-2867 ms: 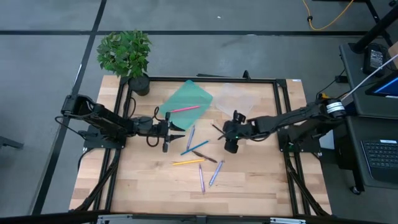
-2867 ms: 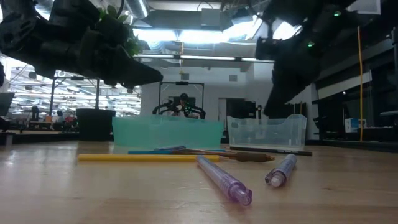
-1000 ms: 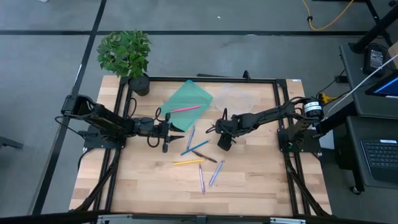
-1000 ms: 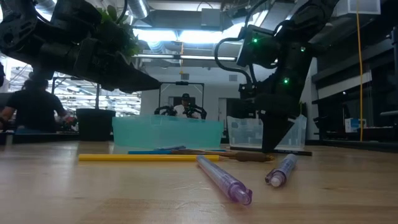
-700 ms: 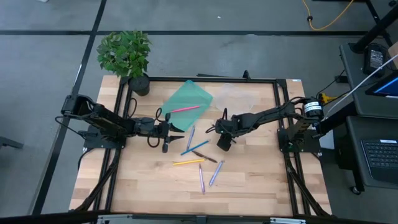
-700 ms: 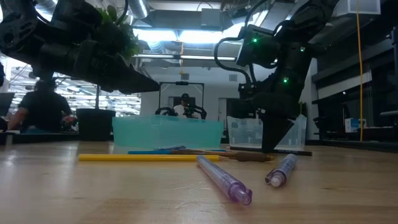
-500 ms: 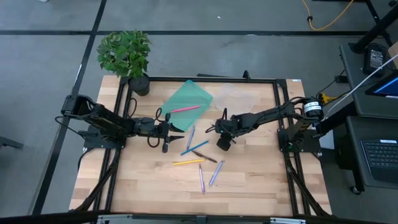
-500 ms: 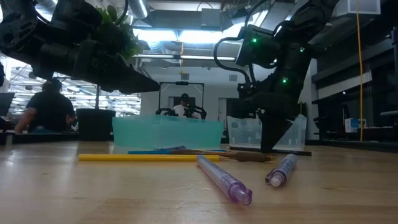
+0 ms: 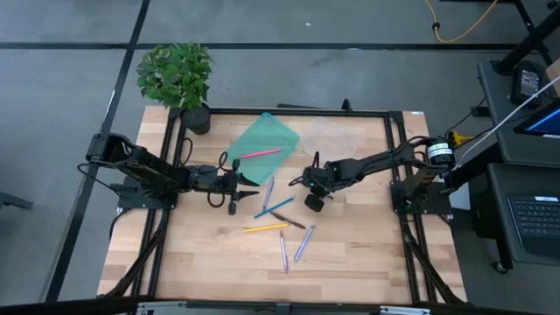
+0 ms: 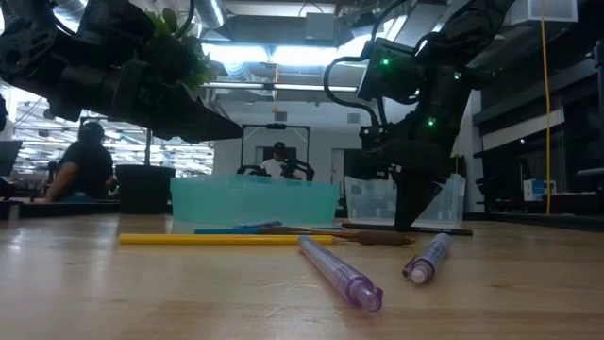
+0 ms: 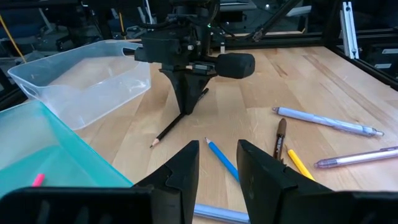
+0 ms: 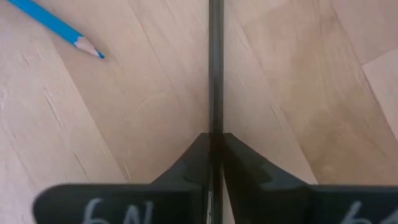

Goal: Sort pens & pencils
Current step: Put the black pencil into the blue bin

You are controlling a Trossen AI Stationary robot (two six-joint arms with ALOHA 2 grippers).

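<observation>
Loose pens and pencils lie flat on the wooden table [image 9: 350,262]: a blue pencil [image 9: 273,203], a yellow one [image 9: 262,227], a dark brown pen [image 9: 293,221] and three lavender pens [image 9: 293,247]. A pink pen [image 9: 260,153] lies in the teal tray [image 9: 267,136]. My right gripper [image 12: 214,142] is down at the table, shut on a black pencil [image 11: 168,132]. My left gripper [image 11: 216,157] hovers open near the teal tray's near edge, holding nothing. My right gripper pinches the black pencil's shaft [image 12: 215,118] between its two fingers, about midway along its length. The fingers [image 11: 186,102] come from above, pointing down, one on each side of the pencil. The pencil lies flat on the table.
A clear plastic tray [image 9: 332,140] stands right of the teal one at the back. A potted plant [image 9: 178,83] sits at the far left corner. A black frame [image 9: 398,175] borders the table. Bare wood lies along the near edge.
My right gripper has shut its fingers on the black pencil after coming down to the table. The pencil has not moved.
</observation>
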